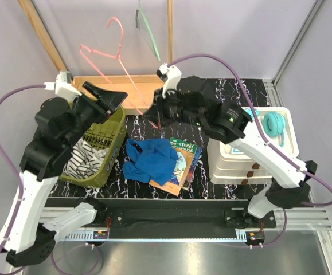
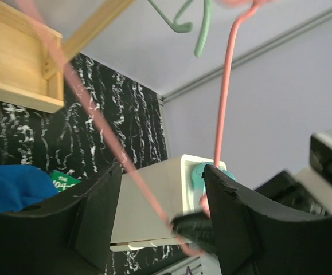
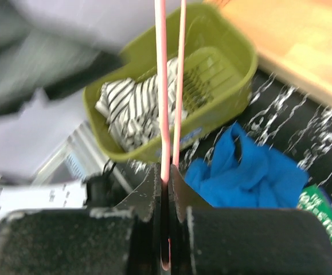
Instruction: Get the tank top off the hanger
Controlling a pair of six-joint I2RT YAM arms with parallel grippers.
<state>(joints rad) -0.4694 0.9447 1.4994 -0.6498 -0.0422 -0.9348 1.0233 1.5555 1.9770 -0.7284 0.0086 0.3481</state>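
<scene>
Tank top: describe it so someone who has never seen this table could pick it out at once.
On the black marbled table, between the olive basket at left and the white drawers at right, the tank top lies crumpled, partly over a book. It is plain bright blue, unlike the striped cloth inside the basket.
</scene>
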